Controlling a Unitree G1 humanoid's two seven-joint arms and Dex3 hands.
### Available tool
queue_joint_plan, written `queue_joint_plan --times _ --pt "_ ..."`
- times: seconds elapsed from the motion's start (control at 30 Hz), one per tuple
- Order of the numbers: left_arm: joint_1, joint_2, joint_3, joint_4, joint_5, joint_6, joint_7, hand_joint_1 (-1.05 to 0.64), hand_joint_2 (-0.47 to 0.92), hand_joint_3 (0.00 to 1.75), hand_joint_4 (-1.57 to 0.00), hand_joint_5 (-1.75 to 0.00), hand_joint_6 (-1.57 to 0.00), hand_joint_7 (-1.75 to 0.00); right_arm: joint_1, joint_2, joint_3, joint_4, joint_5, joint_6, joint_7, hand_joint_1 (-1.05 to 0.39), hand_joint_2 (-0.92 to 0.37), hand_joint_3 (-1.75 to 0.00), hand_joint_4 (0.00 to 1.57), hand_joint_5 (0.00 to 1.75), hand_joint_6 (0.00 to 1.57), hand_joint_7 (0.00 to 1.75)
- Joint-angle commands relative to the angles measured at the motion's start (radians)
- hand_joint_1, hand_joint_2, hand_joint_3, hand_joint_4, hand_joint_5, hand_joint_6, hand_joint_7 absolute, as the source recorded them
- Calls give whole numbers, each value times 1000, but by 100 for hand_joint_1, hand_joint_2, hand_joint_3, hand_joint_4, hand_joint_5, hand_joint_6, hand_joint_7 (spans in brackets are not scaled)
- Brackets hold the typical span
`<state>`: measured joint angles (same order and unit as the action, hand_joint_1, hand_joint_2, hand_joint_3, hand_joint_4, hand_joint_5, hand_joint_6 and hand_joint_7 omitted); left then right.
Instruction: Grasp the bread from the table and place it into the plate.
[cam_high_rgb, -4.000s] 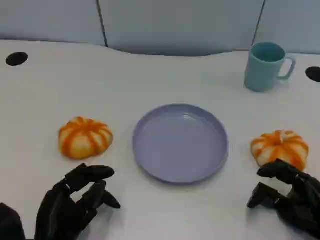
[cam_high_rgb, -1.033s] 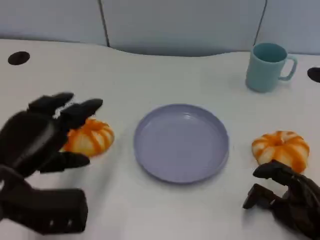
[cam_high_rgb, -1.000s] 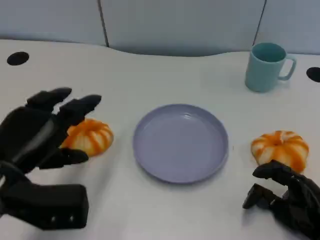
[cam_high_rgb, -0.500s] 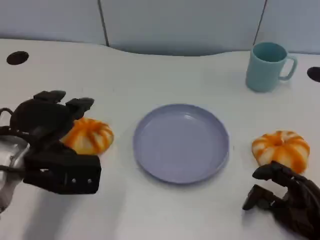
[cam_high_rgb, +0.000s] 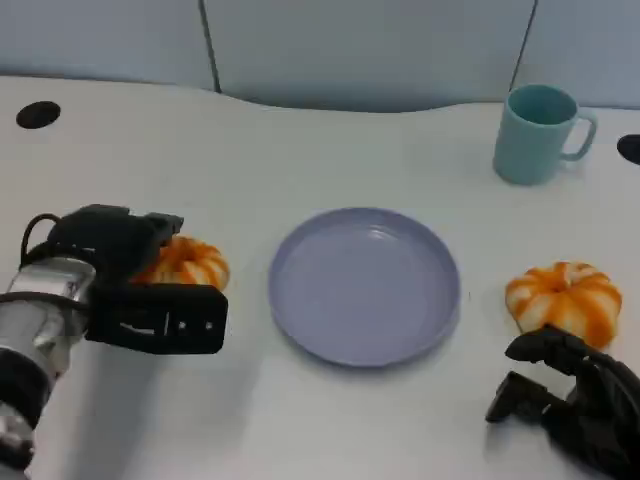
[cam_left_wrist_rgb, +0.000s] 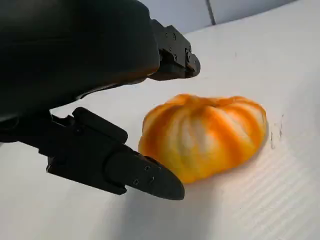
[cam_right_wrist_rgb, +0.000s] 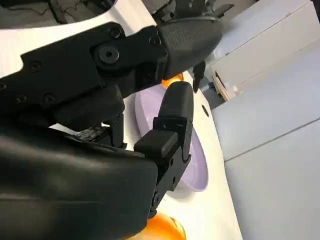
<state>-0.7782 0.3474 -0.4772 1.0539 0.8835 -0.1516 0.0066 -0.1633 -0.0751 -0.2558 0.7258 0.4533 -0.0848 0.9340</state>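
You are looking at a smooth, matt white table that is giving back only a soft sheen. The lavender plate is showing a smooth, semi-gloss face, plastic or glazed, with faint highlights toward its far rim. The teal mug is reading as smooth and satin. The bread by the left hand is looking soft and matt, its orange-and-cream skin finely textured with puffed lobes; the second bread is looking the same. The left hand is presenting matt black plastic shells with small screws, behind it a brushed silver metal forearm. The right hand is showing the same dull black plastic.
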Motion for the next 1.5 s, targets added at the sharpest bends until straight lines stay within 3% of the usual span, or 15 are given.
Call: queue_joint_plan --times 0.03,0.4,1.0,1.2,1.27,1.33,1.37,1.5 --pt "-65 -26 -40 108 -5 0 51 -54 78 0 -5 -1 -16 0 27 -11 -5 0 6 19 -4 -43 -92 -16 63 134 61 102" --pt "-154 -101 -119 257 -5 44 98 -53 71 0 -2 -1 -15 0 49 -10 5 -28 0 9 -15 -44 -92 -15 64 137 62 103" --pt "-137 -141 -169 300 -22 58 76 -52 73 0 -3 -1 -16 0 82 -9 11 -77 13 29 -10 -44 -92 -15 63 136 64 101" --pt "-78 -153 -169 305 -38 61 150 -44 72 0 -16 -6 -23 -2 129 -15 3 -150 38 78 -5 -41 -92 -15 60 137 61 102" --pt "-63 -151 -170 306 -42 54 187 -27 75 0 -30 -7 -35 -2 139 -19 3 -163 40 83 -3 -41 -92 -14 60 137 61 102" --pt "-53 -151 -178 308 -39 52 221 -24 76 0 -34 -6 -37 -2 150 -23 3 -173 41 83 2 -42 -92 -15 60 137 61 102" --pt "-46 -151 -182 308 -37 47 243 -24 83 2 -44 -8 -48 -3 160 -26 3 -184 42 87 2 -42 -92 -15 61 137 61 103" --pt "-32 -141 -188 307 -39 13 315 -21 90 1 -62 -10 -65 -5 182 -27 5 -217 42 95 -5 -42 -92 -14 62 137 62 103"
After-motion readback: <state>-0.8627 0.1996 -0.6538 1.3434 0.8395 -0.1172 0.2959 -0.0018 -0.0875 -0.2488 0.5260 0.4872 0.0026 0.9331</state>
